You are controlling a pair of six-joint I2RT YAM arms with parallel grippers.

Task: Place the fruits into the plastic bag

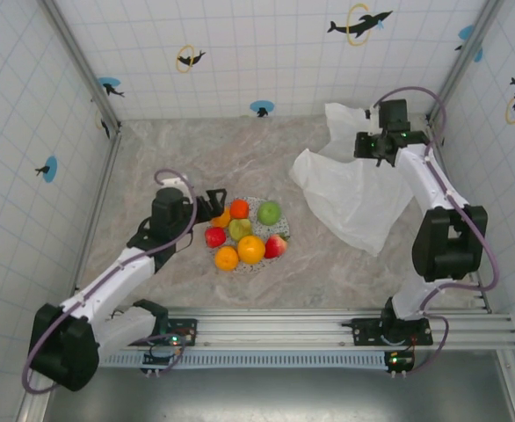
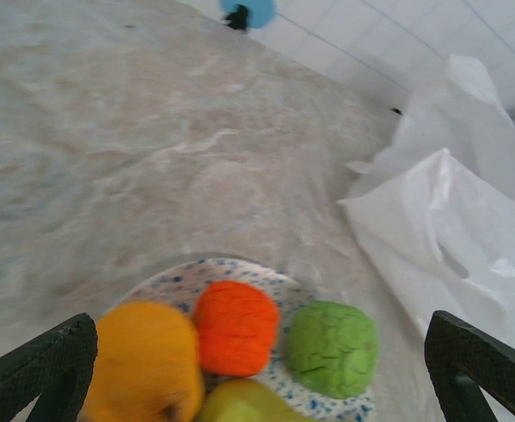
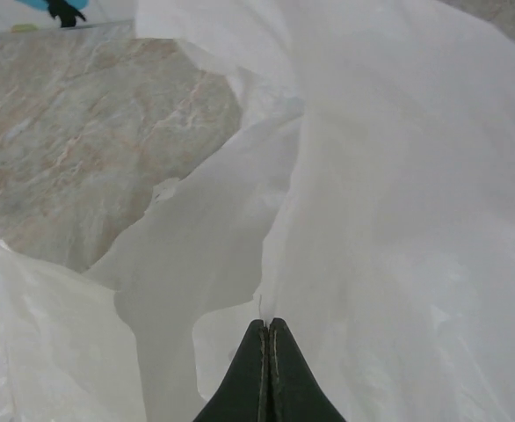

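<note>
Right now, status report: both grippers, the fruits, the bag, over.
Left gripper open, over the plate. Right gripper shut on plastic bag. All fruits on plate, none seen in bag. Nothing lying between plate and bag.

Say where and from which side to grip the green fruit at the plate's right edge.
Probably across its round middle, from above: the green fruit is a ball at the plate rim, the orange fruit close on its left, so pinch its far and near sides.
</note>
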